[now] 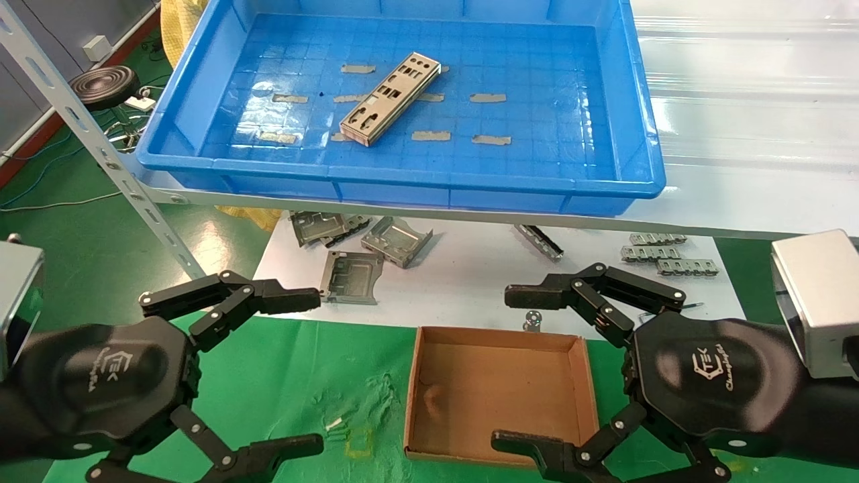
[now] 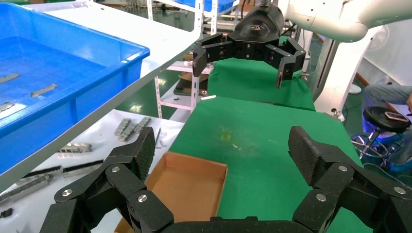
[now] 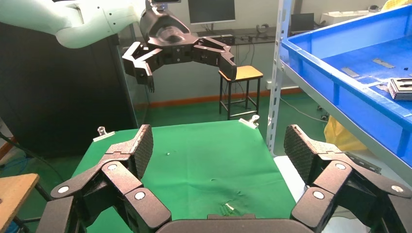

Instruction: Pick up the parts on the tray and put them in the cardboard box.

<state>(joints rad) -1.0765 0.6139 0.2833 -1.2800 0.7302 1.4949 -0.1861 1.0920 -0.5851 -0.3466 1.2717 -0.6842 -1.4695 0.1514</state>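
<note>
One of the parts (image 1: 390,98), a long silver-grey punched plate, lies slantwise on the floor of the blue tray (image 1: 570,87) on the shelf; its end (image 3: 401,88) also shows in the right wrist view. The empty cardboard box (image 1: 500,396) sits on the green cloth below. My left gripper (image 1: 317,371) hangs open to the left of the box, holding nothing. Over the box's near right part my right gripper (image 1: 504,367) is open and empty too. Both are in front of the tray, at about its height. In the left wrist view the box (image 2: 189,187) lies ahead of the left gripper (image 2: 223,150), low and to the left.
Squarish folded brackets (image 1: 352,275) and toothed strips (image 1: 661,253) lie on a white sheet under the shelf. A slanted perforated shelf upright (image 1: 100,147) stands left of the tray. Green cloth (image 1: 302,376) covers the table around the box.
</note>
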